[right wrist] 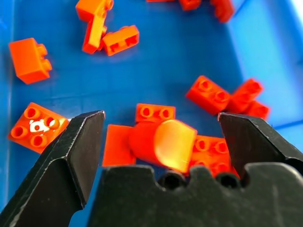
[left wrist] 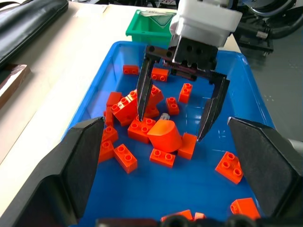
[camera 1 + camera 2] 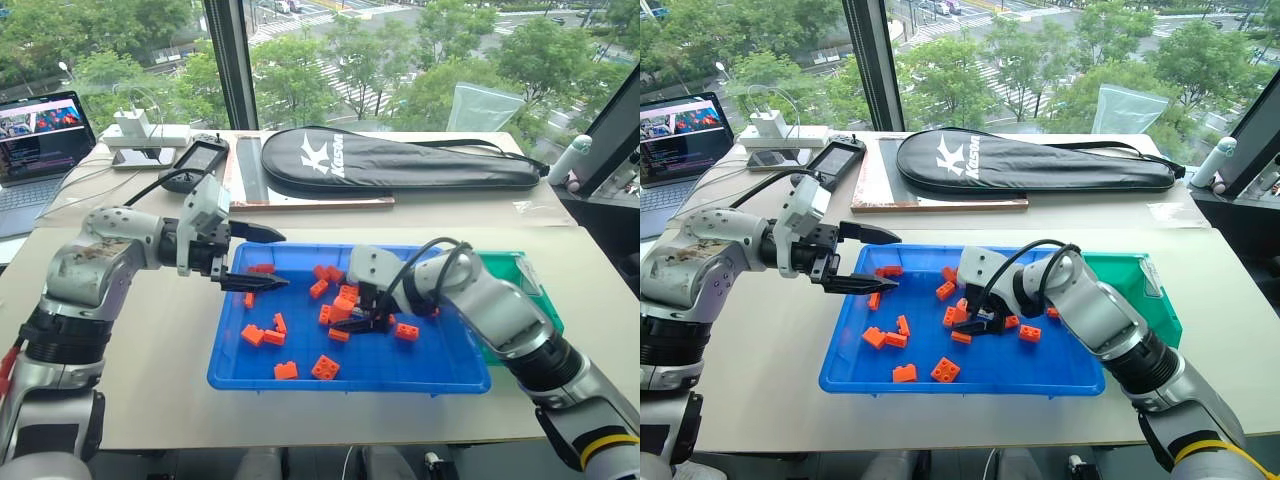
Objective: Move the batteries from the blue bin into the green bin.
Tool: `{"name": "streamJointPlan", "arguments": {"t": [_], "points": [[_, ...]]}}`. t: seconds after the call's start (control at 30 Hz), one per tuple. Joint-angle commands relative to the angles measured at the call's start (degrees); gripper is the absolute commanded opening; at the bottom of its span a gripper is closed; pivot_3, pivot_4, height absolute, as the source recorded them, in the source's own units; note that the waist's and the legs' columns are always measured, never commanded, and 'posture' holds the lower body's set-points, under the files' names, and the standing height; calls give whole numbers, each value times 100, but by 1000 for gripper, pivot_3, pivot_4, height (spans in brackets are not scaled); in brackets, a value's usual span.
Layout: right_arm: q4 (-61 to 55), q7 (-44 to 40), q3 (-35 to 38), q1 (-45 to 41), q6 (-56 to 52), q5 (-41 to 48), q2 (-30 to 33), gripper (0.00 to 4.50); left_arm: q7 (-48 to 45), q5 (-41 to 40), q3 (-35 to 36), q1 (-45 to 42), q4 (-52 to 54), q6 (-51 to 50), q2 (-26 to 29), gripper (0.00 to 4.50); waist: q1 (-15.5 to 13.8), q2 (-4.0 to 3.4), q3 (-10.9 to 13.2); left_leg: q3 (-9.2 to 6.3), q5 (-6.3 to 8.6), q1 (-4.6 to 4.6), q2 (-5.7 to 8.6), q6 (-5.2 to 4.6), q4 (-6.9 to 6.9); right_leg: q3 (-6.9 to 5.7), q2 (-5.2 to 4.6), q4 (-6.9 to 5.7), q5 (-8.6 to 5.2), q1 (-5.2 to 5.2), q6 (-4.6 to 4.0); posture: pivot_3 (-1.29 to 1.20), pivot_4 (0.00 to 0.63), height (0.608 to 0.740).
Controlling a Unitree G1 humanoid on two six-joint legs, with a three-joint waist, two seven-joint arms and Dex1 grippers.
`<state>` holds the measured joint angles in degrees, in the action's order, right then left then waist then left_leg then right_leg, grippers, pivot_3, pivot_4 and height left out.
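The bench (image 3: 150, 340) carries the blue bin (image 3: 240, 375), the landmark for every place below. Behind the blue bin lies a black racket cover (image 3: 400, 160); well off its far left corner stands a laptop (image 3: 40, 135).

My left arm reaches in from the blue bin's left side. My left claw (image 3: 258, 258) hangs above the left rim with its fingers wide apart and nothing between them.

My right arm crosses the blue bin's right rim. My right claw (image 2: 173, 120) is lowered over the middle of the blue bin, fingers spread wide and gripping nothing, straddling a heap of orange bricks (image 3: 340, 300) and a rounded orange piece (image 2: 164, 135).

The green bin (image 3: 1140, 285) stands just beside the blue bin's right edge, partly hidden by my right forearm.

More orange bricks lie scattered over the blue bin's floor, several toward its near left part.

One battery (image 2: 164, 116) shows as a small grey-silver end among the central heap in the blue bin, between my right claw's fingers; the rest of it is covered by bricks.
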<state>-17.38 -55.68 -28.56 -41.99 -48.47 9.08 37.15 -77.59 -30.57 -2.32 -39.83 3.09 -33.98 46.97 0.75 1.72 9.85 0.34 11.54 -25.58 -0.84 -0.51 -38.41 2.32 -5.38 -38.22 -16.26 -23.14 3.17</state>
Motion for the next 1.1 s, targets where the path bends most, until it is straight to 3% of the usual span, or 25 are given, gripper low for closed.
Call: {"name": "streamJointPlan", "arguments": {"t": [0.03, 0.33, 0.43, 0.63, 0.67, 1.0, 1.1], "points": [[-23, 157, 106, -73, -302, -18, -105, 4469, 97, -149, 260, 7, 266, -68, 99, 4500, 7, 0, 0, 1, 0, 0, 1, 0, 0, 1, -1, 0, 0, 0, 0, 0, 150, 729], [224, 391, -30, -69, -642, -76, -304, 4469, 128, -183, 277, -8, 319, -134, 126, 4500, 9, 0, 0, 1, 0, 1, 0, 0, 0, 1, 1, -1, 0, 0, 0, 0, 150, 729], [231, 430, -28, -32, -697, -65, -340, 3745, 122, -174, 272, -13, 310, -119, 129, 4500, 8, 0, 0, 1, 0, 1, 0, 0, 0, 1, 1, 0, 0, 1, 0, 0, 150, 729], [136, 468, 48, -20, -743, -67, -313, 1752, 117, -151, 245, -51, 259, -81, 99, 4500, 9, 0, 0, 1, 0, 2, 0, 0, 0, 1, 1, -1, 0, 1, 0, 0, 150, 729], [83, 471, 90, -31, -767, -53, -299, 1592, 113, -150, 241, -52, 253, -75, 95, 4500, 9, 0, 0, 0, 0, 2, 0, 0, 0, 1, 2, -1, 0, 1, 0, 0, 150, 729], [-777, 187, 1419, -427, -1775, 931, 141, 1588, 75, -98, 153, -125, 135, 16, 5, 4500, -2, 0, 0, 1, 0, 1, 0, 0, 2, 1, 1, 0, 0, -1, 0, 0, 150, 729], [-1031, -197, 1749, -129, -1890, 1162, 1103, 1587, 40, -70, 77, -208, 41, 58, -79, 4500, -42, 0, 0, -3, 0, -1, 4, 0, 3, -4, -4, 4, 0, 3, 0, 0, 150, 729]]}}
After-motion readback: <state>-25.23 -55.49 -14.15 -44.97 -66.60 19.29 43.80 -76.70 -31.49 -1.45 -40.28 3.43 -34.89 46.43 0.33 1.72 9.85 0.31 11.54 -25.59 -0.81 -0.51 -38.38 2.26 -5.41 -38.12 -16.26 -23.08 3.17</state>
